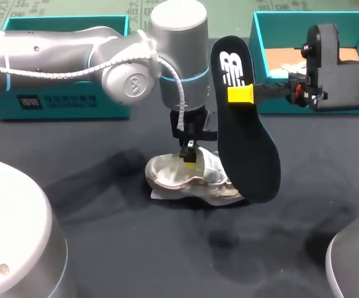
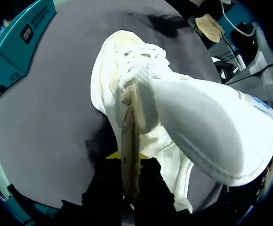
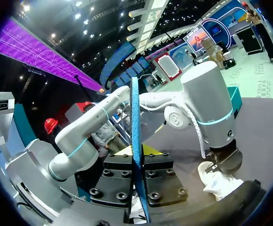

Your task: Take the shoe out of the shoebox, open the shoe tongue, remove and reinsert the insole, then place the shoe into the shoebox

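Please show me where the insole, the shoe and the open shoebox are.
insole [image 1: 252, 152]: head view, its black middle.
shoe [image 1: 167, 176]: head view, its white upper.
shoebox [image 1: 272, 104]: head view, its teal front wall.

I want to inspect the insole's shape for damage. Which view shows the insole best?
Head view: the insole is face-on, its outline visible, pinched by the right gripper. The right wrist view shows it only edge-on between the fingers; the left wrist view shows the shoe, no insole.

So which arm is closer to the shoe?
Left. The left end effector grips the shoe; the right end effector is higher up, off to the side, holding the insole.
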`<state>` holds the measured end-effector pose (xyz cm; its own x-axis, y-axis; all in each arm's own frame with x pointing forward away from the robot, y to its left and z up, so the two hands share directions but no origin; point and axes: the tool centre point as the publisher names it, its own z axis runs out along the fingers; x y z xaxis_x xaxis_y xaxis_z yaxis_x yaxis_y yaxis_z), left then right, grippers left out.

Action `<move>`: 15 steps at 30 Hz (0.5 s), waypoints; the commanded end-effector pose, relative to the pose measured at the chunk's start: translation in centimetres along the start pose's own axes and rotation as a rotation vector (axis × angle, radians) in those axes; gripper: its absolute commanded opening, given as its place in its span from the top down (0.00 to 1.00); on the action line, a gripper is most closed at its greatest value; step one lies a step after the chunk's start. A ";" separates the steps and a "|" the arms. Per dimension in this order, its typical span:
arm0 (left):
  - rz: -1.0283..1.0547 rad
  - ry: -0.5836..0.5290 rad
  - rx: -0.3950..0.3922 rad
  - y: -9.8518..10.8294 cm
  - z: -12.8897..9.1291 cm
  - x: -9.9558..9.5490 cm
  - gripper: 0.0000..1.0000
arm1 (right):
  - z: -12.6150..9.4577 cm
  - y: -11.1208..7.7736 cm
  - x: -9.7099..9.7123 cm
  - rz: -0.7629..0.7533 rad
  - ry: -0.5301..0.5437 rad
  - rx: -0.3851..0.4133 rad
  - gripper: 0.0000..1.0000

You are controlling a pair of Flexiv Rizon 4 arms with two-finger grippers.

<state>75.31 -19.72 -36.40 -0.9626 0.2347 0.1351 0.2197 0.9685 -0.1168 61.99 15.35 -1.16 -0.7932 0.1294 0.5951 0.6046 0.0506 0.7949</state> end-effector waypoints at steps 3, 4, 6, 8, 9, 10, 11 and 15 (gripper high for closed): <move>0.175 -0.028 -0.009 0.5 -3.4 1.1 1.00 | 0.2 0.0 -0.1 0.001 0.000 0.000 1.00; 0.212 -0.038 -0.017 0.5 -3.7 1.1 1.00 | 0.2 0.0 -0.1 0.001 0.000 0.000 1.00; 0.322 -0.044 -0.049 0.5 -4.3 1.2 1.00 | 0.2 0.0 -0.1 0.001 0.000 0.000 1.00; 0.557 -0.050 -0.130 0.5 -4.4 1.6 1.00 | 0.2 0.0 -0.1 0.001 0.000 0.000 1.00; 0.666 -0.078 -0.189 0.7 -4.0 1.9 1.00 | 0.2 0.0 -0.1 0.001 0.000 0.000 1.00; 0.666 -0.078 -0.189 0.7 -4.0 1.9 1.00 | 0.2 0.0 -0.1 0.001 0.000 0.000 1.00; 0.666 -0.078 -0.189 0.7 -4.0 1.9 1.00 | 0.2 0.0 -0.1 0.001 0.000 0.000 1.00; 0.666 -0.078 -0.189 0.7 -4.0 1.9 1.00 | 0.2 0.0 -0.1 0.001 0.000 0.000 1.00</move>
<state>74.60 -18.13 -32.66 -0.7473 0.6635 0.0349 0.6621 0.7481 -0.0454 61.99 15.35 -1.16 -0.7932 0.1293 0.5950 0.6046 0.0506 0.7949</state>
